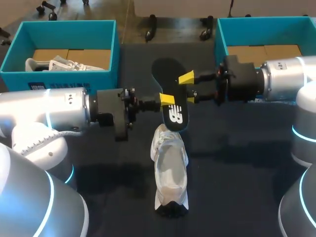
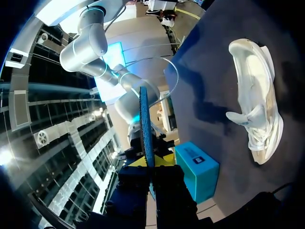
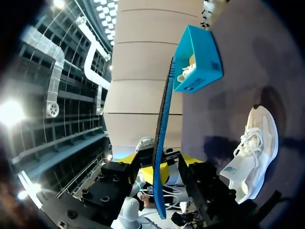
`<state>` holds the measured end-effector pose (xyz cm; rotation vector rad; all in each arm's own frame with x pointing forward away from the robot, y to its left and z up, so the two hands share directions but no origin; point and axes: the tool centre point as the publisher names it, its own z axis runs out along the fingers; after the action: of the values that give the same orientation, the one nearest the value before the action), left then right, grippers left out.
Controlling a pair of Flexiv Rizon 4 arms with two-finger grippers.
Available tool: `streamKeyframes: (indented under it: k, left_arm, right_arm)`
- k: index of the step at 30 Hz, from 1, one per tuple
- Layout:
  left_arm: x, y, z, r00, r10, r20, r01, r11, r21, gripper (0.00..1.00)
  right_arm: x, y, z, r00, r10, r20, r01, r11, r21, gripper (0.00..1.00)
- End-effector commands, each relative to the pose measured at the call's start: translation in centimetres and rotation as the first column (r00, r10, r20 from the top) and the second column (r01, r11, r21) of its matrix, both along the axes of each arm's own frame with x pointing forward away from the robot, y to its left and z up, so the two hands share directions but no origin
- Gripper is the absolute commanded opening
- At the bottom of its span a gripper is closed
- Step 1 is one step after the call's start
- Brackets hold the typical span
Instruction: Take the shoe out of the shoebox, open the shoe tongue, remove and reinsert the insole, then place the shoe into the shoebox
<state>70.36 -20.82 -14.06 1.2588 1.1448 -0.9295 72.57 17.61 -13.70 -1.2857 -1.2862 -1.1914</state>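
Left hand pinches and right hand closes on the insole, toe end pointing away, above the shoe.

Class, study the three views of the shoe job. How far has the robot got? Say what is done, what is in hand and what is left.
Done: the white shoe lies out on the table, and its black insole has been removed. In hand: the left pincer grips and the right pincer is closing on the insole above the shoe. Left: reinsert the insole, then put the shoe into a blue shoebox.
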Motion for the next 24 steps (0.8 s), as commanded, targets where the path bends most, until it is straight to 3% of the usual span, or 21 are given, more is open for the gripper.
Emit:
streamKeyframes:
  k: [1,24]
  left_arm:
    - [0.04,-0.22,-0.18,1.000,0.000,0.004,0.000,1.000,-0.002,0.00]
    - [0.34,-0.24,-0.33,1.000,-0.001,0.011,0.001,1.000,0.000,0.00]
  right_arm:
    - [0.11,0.80,-0.22,1.000,0.003,-0.009,-0.004,1.000,-0.010,0.47]
    - [-0.13,1.53,-0.35,1.000,0.011,-0.010,-0.011,1.000,-0.002,0.26]
